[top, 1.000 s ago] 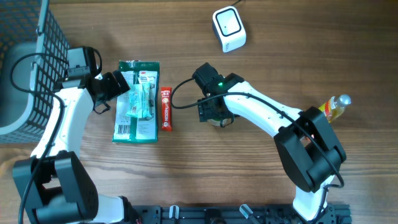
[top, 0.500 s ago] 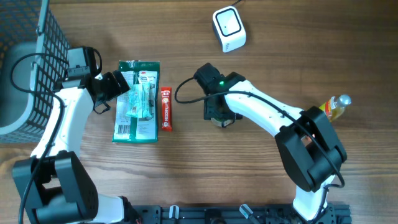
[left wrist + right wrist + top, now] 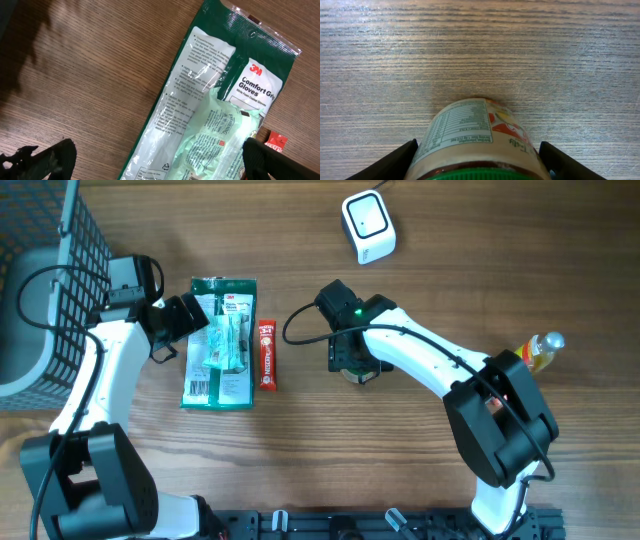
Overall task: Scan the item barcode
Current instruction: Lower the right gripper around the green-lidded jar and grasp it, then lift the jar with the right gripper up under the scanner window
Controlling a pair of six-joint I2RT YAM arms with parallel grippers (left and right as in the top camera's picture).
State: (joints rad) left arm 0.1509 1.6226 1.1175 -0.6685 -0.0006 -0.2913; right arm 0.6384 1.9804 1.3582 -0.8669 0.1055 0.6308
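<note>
Right gripper [image 3: 477, 144]: closing about the jar, one dark finger beside each flank just below the lid.
Left gripper [image 3: 157, 147]: fingers spread wide, holding nothing, hanging over the upper part of the glove pack.
Table [image 3: 300, 470]: brown wood grain, beneath everything named here.
Basket [image 3: 40, 240]: grey mesh, at the far left corner.
Glove pack [image 3: 235, 385]: flat green and white packet, left of centre.
Scanner [image 3: 368, 225]: small white unit at the far edge, well apart from the jar.
Jar [image 3: 470, 130]: near the table's middle, right of the red stick. It has a pale label with a fine-print nutrition panel, red and yellow artwork beside it, and a green lid rim nearest the wrist camera. Whether it rests on the wood cannot be told.
Bottle [image 3: 538, 350]: yellow contents, white cap, at the right.
Red stick [image 3: 267, 355]: narrow sachet just beside the glove pack.
Change from one second ago: the right wrist sits slightly further right. The left arm and the loose items are unmoved.
</note>
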